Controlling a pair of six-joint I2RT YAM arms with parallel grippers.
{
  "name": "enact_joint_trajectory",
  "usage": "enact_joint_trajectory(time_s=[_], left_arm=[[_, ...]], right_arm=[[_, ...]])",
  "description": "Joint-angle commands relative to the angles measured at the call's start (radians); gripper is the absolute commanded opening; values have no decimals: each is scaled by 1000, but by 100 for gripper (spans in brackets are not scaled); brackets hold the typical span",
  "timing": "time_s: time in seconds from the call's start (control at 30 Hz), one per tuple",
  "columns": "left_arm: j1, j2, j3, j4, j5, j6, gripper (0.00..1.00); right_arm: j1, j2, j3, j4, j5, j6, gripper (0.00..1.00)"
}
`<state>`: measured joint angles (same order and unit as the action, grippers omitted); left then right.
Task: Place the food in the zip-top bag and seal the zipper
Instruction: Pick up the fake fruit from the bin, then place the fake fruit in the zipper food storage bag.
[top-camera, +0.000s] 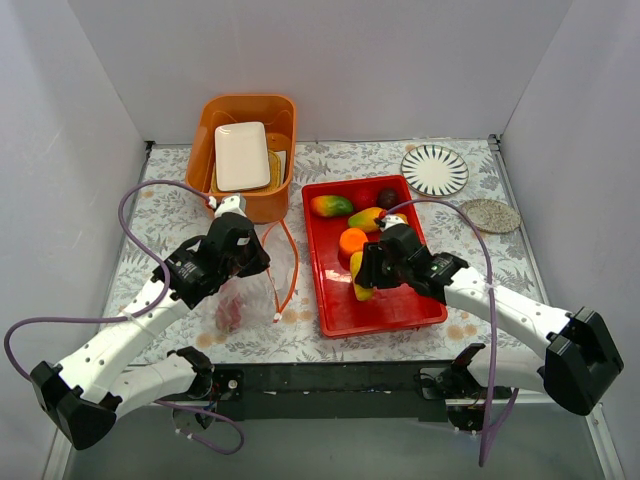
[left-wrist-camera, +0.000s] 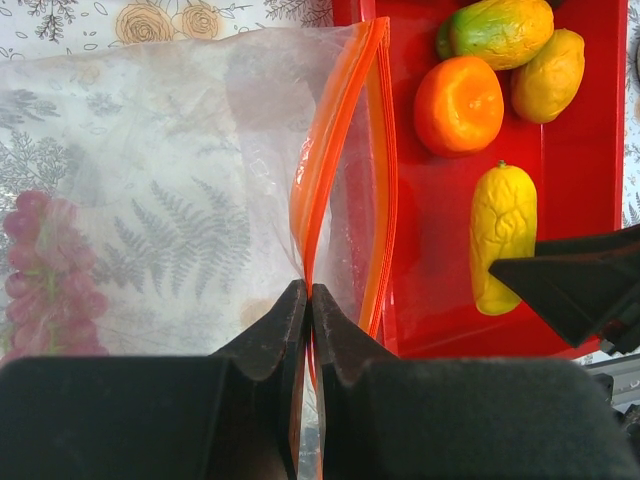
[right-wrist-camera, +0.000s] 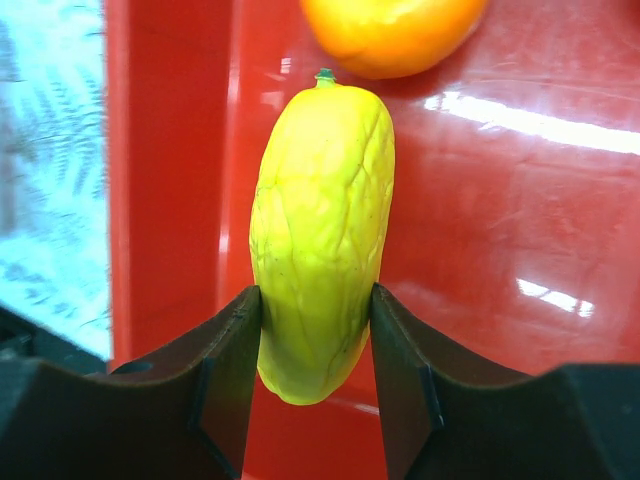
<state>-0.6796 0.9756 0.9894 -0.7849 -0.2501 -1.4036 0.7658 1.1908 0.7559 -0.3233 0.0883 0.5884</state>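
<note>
The clear zip-top bag (left-wrist-camera: 160, 200) lies left of the red tray (top-camera: 400, 305), and a dark red grape bunch (left-wrist-camera: 45, 270) shows inside it. My left gripper (left-wrist-camera: 308, 290) is shut on the orange-red zipper (left-wrist-camera: 310, 190) at the bag's mouth, which gapes toward the tray. In the tray my right gripper (right-wrist-camera: 315, 300) is shut on a yellow piece (right-wrist-camera: 320, 220), one finger against each side. An orange (top-camera: 353, 240), two mangoes (top-camera: 331, 206) (top-camera: 366, 218) and a dark purple ball (top-camera: 387, 197) lie farther back in the tray.
An orange basket (top-camera: 215, 125) holding a white rectangular plate (top-camera: 242, 155) stands at the back left. A striped round plate (top-camera: 434, 169) and a speckled coaster (top-camera: 489, 215) sit at the back right. White walls close in the table on three sides.
</note>
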Motion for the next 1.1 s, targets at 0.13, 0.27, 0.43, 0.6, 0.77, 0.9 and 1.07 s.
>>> enact_joint_trajectory(time_s=[0.13,0.27,0.43,0.6,0.77,0.9,1.07], left_arm=[[3,-14,-24,15,8,-8,5],[3,-14,-31,22,12,-17,6],[3,-9,-34,24,14,-21,5],[3,0,-35,30,20,-24,5],[3,8,-35,41,34,-28,5],[3,8,-32,42,44,-28,5],[3,20,-15,39,63,-25,5]], right_arm=[[3,-54,98,73,-237,50,6],[20,-39,148,119,-309,57,7],[38,-10,206,155,-380,60,8],[56,30,227,201,-423,77,9],[84,88,266,227,-473,74,9],[107,141,283,243,-472,82,9],[130,188,309,250,-458,77,9]])
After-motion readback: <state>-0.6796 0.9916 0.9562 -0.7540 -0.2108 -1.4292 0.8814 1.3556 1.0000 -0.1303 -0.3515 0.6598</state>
